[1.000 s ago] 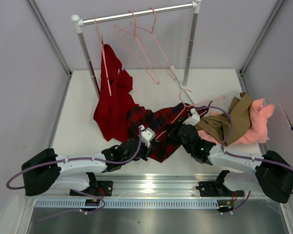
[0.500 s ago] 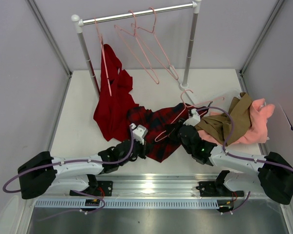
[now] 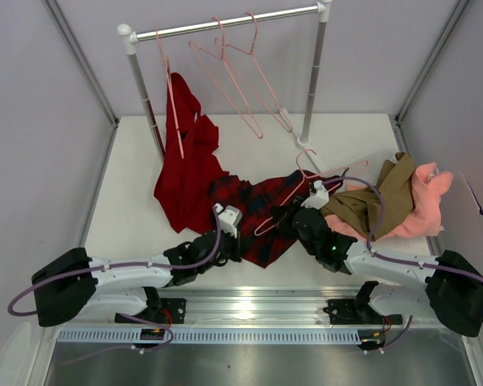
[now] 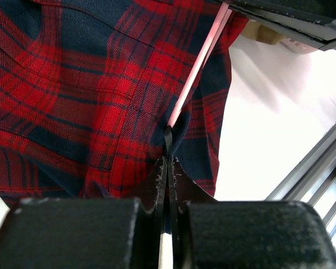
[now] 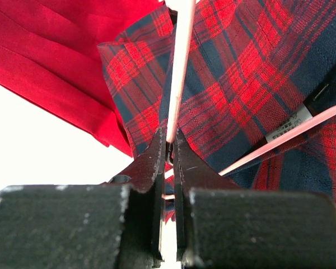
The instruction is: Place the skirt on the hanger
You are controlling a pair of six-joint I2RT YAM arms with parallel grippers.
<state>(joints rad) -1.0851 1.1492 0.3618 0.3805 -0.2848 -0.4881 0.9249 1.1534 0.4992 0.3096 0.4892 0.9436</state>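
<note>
The red and navy plaid skirt (image 3: 253,211) lies crumpled on the white table between my two arms. A pale-pink hanger (image 3: 294,186) rests across it, hook toward the rack. My left gripper (image 3: 243,241) is at the skirt's near edge. In the left wrist view it (image 4: 168,159) is shut on a thin dark fold of the skirt (image 4: 101,95), right where the hanger's bar (image 4: 199,64) ends. My right gripper (image 3: 285,214) sits on the skirt's right side. Its jaws (image 5: 169,135) are shut on one pink hanger (image 5: 178,67) bar over the plaid skirt (image 5: 252,73).
A metal clothes rack (image 3: 225,24) at the back carries several pink hangers (image 3: 241,88). A plain red garment (image 3: 185,165) hangs from one and drapes onto the table left of the skirt. Tan and pink clothes (image 3: 406,201) are piled at the right. A metal rail (image 3: 241,310) runs along the near edge.
My left gripper has drawn back to the left along the skirt's near edge, pulling the fabric slightly. The right gripper and hanger have barely shifted.
</note>
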